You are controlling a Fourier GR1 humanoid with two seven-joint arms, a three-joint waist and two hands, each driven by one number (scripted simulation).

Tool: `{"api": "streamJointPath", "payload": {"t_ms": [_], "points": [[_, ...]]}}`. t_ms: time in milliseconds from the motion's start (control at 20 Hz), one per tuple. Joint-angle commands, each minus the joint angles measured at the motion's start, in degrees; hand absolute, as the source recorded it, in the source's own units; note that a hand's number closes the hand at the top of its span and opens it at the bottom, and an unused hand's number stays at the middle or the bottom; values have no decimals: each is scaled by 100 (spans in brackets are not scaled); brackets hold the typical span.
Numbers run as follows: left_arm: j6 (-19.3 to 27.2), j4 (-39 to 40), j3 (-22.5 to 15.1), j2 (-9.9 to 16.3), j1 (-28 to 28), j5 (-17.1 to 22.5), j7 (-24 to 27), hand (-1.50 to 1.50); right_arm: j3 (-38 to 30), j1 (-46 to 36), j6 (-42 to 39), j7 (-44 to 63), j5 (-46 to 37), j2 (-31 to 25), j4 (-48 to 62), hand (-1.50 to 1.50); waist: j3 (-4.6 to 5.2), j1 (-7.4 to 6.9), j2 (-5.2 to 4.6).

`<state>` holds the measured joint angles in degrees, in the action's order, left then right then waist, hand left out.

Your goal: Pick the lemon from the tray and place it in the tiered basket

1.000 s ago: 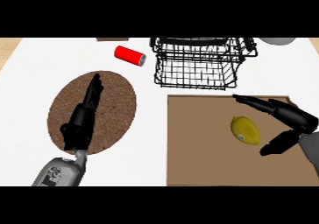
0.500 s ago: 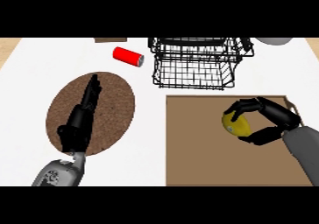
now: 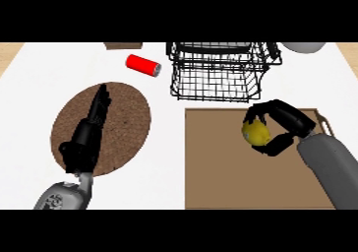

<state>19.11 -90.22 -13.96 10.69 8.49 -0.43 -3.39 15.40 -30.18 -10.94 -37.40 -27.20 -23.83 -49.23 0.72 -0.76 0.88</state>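
The yellow lemon [image 3: 255,132] is over the brown tray [image 3: 225,172], near the tray's far middle part. My right hand [image 3: 283,125] is curled round it, fingers over the top and thumb beneath, hiding part of its far side. The black wire tiered basket [image 3: 220,69] stands just beyond the tray's far edge. My left hand [image 3: 86,133] lies open and flat, fingers straight, over the brown round mat [image 3: 131,113] at the left.
A red can [image 3: 143,65] lies on its side left of the basket. A white bowl [image 3: 305,47] sits at the far right edge. A small brown item [image 3: 124,46] shows at the far edge. The counter is white.
My right hand has closed round the lemon and carried it a little left and toward the basket. The left hand has stayed in place.
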Motion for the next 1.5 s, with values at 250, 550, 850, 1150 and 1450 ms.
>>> {"api": "streamJointPath", "payload": {"t_ms": [250,550,850,1150,1450], "points": [[-12,121,0,59,-42,-61,1,0,694,-647,701,3903,-1750,181,273,150,72,-43,114],[-28,226,25,30,3,-31,-12,0,930,-1509,539,6506,-2494,947,-208,150,22,47,173],[-49,302,99,29,-7,20,34,0,937,-2774,-77,8997,-2954,1925,-995,150,-16,111,181],[-87,391,108,-9,49,15,149,0,788,-3901,-1182,10955,-2795,2362,-1763,150,-48,63,46],[-107,449,246,7,345,34,10,0,313,-4767,-1494,11771,-2305,2375,-2348,150,-63,87,8]]}}
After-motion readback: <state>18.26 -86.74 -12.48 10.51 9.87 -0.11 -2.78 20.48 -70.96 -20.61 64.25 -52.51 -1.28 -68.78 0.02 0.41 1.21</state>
